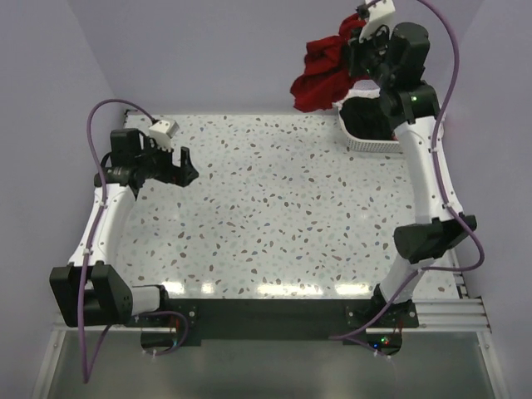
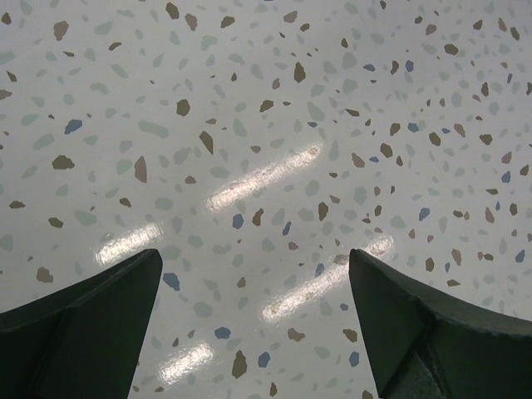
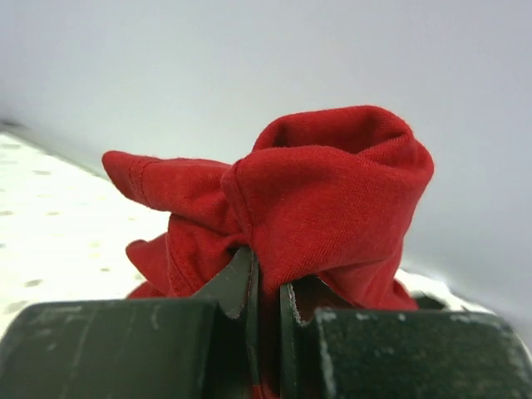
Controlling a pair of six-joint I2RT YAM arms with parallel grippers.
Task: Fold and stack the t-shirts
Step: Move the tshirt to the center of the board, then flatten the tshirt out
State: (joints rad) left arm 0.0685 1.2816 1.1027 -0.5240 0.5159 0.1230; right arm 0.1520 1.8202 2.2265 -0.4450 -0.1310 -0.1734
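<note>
A dark red t-shirt [image 1: 320,71] hangs bunched in the air at the back right, above the left end of the basket. My right gripper [image 1: 356,46] is shut on a fold of it. In the right wrist view the red t-shirt [image 3: 332,191] bulges over the right gripper [image 3: 268,278], with cloth pinched between the nearly closed jaws. My left gripper [image 1: 184,166] hovers open over the left side of the table. The left wrist view shows the left gripper [image 2: 253,258] with only speckled tabletop between its fingers. Something black [image 1: 370,116] lies in the basket; I cannot tell if it is a t-shirt.
A white slotted basket [image 1: 366,145] stands at the back right corner of the speckled table [image 1: 266,208], partly behind my right arm. Lilac walls close the table on the left, back and right.
</note>
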